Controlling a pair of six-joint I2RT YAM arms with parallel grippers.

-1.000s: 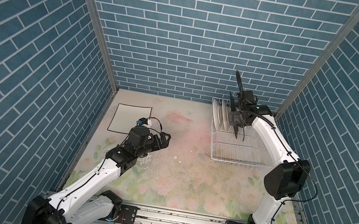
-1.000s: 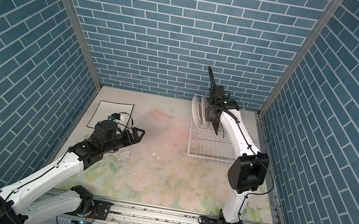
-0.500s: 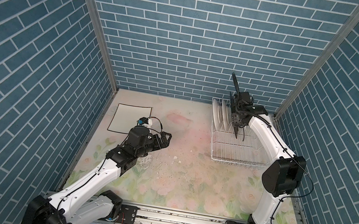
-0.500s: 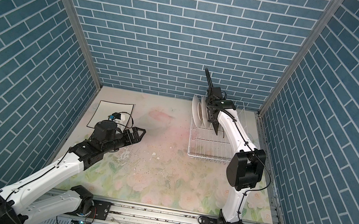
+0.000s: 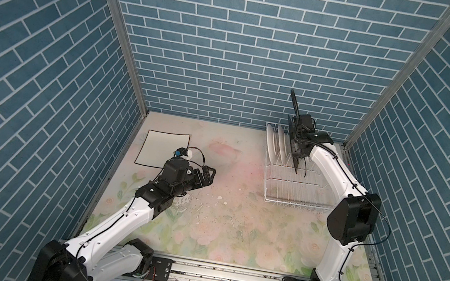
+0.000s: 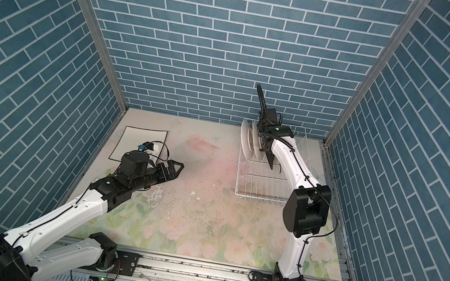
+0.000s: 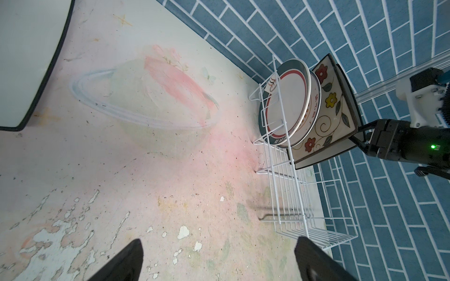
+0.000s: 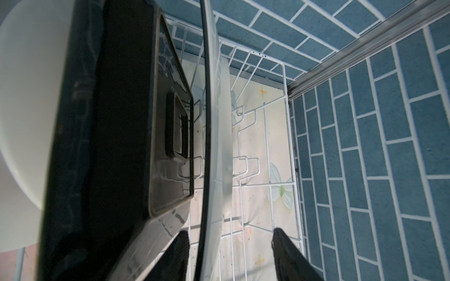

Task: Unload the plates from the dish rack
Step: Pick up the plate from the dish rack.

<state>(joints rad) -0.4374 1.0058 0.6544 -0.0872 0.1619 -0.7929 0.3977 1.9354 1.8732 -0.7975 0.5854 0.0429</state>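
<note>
Plates (image 7: 289,102) stand upright in white rack (image 5: 293,186); right jaws gape around 1 black-rimmed plate (image 8: 214,121), left jaws wide.

Black plate (image 8: 109,146) and rimmed plate (image 8: 214,121) appear blurred, cropped.

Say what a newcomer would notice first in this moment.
The right claw straddles a tall black-rimmed plate standing in the rack at the far right corner, jaws not yet closed. A white square plate lies flat at far left, beside the open left claw.
</note>
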